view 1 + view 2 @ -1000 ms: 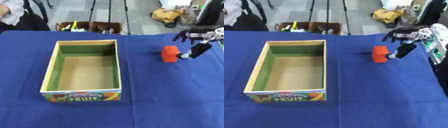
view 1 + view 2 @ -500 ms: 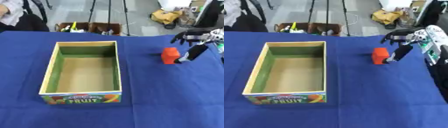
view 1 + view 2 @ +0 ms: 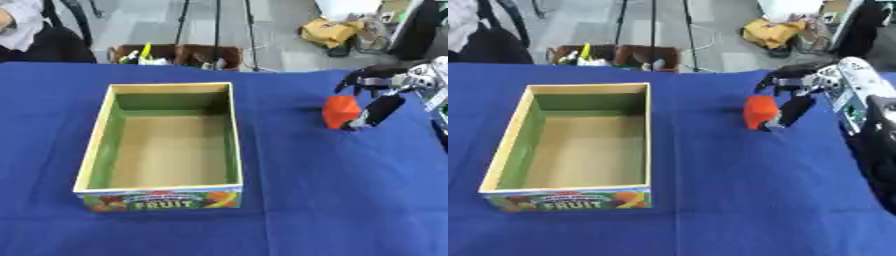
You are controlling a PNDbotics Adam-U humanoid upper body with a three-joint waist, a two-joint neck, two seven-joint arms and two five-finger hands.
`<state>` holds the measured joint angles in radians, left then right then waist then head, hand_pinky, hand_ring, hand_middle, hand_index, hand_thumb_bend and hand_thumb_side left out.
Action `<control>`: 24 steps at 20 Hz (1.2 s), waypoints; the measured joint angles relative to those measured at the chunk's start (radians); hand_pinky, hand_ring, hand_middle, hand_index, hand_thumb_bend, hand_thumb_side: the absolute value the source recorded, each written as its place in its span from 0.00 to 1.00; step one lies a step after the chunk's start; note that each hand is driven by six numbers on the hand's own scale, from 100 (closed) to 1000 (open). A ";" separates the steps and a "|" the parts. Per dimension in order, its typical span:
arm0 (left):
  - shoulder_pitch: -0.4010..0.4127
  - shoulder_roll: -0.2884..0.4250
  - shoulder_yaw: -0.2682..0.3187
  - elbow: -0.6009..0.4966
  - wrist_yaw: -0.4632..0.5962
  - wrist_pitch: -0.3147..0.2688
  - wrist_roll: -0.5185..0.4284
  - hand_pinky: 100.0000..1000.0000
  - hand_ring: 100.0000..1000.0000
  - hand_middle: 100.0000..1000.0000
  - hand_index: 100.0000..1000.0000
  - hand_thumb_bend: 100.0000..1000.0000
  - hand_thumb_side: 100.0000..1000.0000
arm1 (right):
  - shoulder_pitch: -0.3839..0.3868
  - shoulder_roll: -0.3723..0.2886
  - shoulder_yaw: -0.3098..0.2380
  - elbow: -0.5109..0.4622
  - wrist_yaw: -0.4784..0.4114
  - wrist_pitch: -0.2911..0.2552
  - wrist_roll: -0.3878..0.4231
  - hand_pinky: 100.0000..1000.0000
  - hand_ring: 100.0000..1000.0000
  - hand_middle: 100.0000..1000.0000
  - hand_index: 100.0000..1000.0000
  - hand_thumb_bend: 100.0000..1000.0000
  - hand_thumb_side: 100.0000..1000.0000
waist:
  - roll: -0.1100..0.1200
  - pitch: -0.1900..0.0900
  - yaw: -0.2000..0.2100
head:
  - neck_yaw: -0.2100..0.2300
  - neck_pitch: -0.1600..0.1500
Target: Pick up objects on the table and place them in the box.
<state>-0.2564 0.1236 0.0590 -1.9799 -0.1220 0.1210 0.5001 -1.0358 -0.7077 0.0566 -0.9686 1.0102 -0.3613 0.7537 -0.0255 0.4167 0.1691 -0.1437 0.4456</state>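
An orange-red block (image 3: 339, 112) stands on the blue tablecloth (image 3: 332, 190), to the right of the box. My right hand (image 3: 382, 82) comes in from the right edge and sits at the block. Its fingers (image 3: 785, 80) arch over the block's far side and its thumb (image 3: 374, 111) lies against the block's right face. The open cardboard box (image 3: 164, 137), green inside with a FRUIT label on its near wall, stands left of centre with nothing in it. My left hand shows in neither view.
Beyond the table's far edge lie a crate of small items (image 3: 175, 54), tripod legs and a yellow bag (image 3: 337, 30) on the floor. My robot's white and black right arm crosses part of the right edge.
My right hand has sunk a little round the block, the thumb moving down against its side. The block stays on the cloth.
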 measured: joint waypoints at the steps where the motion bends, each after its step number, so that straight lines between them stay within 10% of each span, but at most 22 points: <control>1: -0.001 0.000 0.000 0.000 0.000 0.000 0.000 0.17 0.55 0.46 0.39 0.00 0.80 | 0.009 -0.008 0.000 -0.003 -0.002 -0.001 -0.004 0.56 0.77 0.89 0.98 0.30 0.46 | 0.000 0.001 0.001 | -0.002 -0.001; 19: -0.001 0.000 -0.005 0.000 -0.002 0.001 -0.006 0.17 0.55 0.46 0.39 0.00 0.80 | 0.016 -0.025 0.006 -0.006 -0.005 0.027 -0.106 0.46 0.67 0.76 0.87 0.06 0.49 | 0.002 0.012 0.010 | -0.022 -0.012; 24: -0.001 0.000 -0.005 0.000 -0.002 0.003 -0.008 0.17 0.55 0.46 0.39 0.00 0.80 | 0.015 -0.025 0.006 -0.006 -0.005 0.042 -0.130 0.41 0.64 0.59 0.71 0.08 0.42 | 0.002 0.013 0.010 | -0.026 -0.016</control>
<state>-0.2574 0.1237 0.0538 -1.9799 -0.1241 0.1239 0.4925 -1.0208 -0.7324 0.0627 -0.9743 1.0048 -0.3192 0.6242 -0.0240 0.4300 0.1792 -0.1695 0.4296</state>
